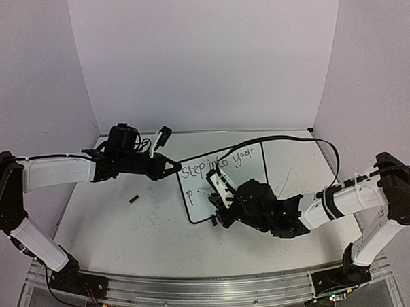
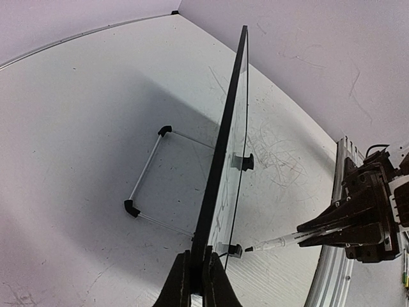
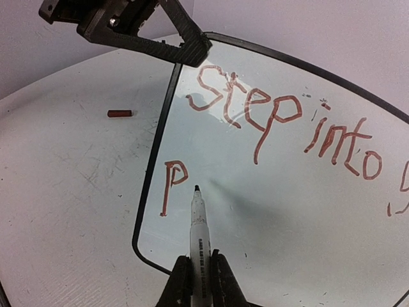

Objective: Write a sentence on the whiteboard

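Observation:
The whiteboard [image 1: 250,177] stands tilted on the table, seen edge-on in the left wrist view [image 2: 225,128]. My left gripper [image 2: 197,272] is shut on its left edge, near the top corner [image 3: 186,50]. The sentence [image 3: 275,118] reads "step into your" on the upper line, with a lone "p" [image 3: 171,179] below it. My right gripper [image 3: 199,278] is shut on a white marker [image 3: 198,220]. The marker's dark tip points at the board just right of the "p"; whether it touches I cannot tell. From above, the right gripper [image 1: 219,192] hovers over the board's lower left part.
A small reddish-brown marker cap [image 1: 133,198] lies on the scuffed tabletop left of the board. The board's wire stand [image 2: 147,167] rests on the table behind it. White walls close in the back and sides. The metal base rail [image 1: 211,286] runs along the near edge.

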{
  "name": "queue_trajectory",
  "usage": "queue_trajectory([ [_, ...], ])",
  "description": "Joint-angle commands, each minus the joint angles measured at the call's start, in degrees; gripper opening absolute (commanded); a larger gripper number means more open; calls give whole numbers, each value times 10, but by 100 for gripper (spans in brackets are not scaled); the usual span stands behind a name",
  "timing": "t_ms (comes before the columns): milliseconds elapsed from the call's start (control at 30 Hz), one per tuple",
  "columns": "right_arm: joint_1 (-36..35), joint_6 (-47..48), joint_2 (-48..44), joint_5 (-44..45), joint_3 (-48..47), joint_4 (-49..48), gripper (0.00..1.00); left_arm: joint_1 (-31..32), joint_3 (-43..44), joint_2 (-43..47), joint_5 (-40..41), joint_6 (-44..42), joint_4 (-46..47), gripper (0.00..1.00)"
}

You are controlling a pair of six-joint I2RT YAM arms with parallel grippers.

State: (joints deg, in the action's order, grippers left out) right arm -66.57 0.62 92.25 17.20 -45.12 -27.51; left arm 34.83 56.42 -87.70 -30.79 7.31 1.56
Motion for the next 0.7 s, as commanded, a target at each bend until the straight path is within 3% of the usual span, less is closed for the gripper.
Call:
queue_trajectory([
  [0, -3, -1, 7, 41, -22, -18, 0, -2, -17, 6, 54, -30, -24, 0],
  [667, -3, -1, 45, 27, -54, -17, 0, -2, -16, 6, 48, -32, -22, 0],
])
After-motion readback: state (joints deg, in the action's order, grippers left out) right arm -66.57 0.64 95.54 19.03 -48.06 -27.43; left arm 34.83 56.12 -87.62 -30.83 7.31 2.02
